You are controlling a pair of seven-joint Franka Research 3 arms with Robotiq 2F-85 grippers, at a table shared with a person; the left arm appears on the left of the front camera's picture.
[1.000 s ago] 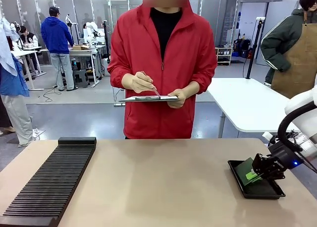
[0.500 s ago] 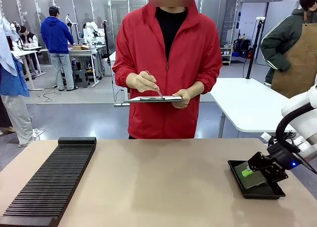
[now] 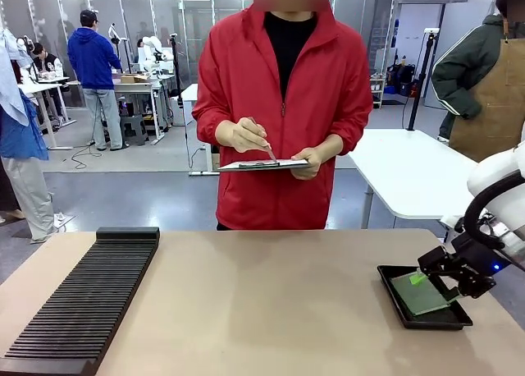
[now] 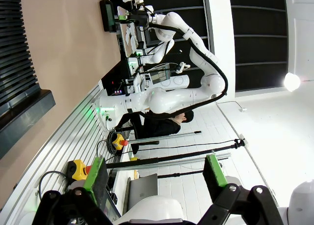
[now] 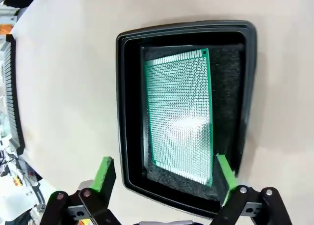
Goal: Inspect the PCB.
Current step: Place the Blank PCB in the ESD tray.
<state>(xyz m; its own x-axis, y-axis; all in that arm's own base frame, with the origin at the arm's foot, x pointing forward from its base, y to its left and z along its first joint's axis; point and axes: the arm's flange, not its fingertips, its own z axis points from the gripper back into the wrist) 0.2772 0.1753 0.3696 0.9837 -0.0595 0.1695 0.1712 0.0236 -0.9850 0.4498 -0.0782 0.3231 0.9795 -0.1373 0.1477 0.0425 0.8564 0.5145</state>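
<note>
The bench carries a black ribbed rack at 9 o'clock and a tray at 3 o'clock. The PCB lies flat in the tray. The right claw hovers just above it, fingers spread, pinching nothing. The left claw is spread too, off the bench. A person at 12 o'clock holds a clipboard.

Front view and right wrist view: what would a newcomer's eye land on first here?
Most likely the person in the red jacket across the table, writing on a clipboard. Next, the pale-green PCB lying in the black tray at the table's right, with the right gripper hovering open above it. A long ribbed black rack lies along the left side.
</note>
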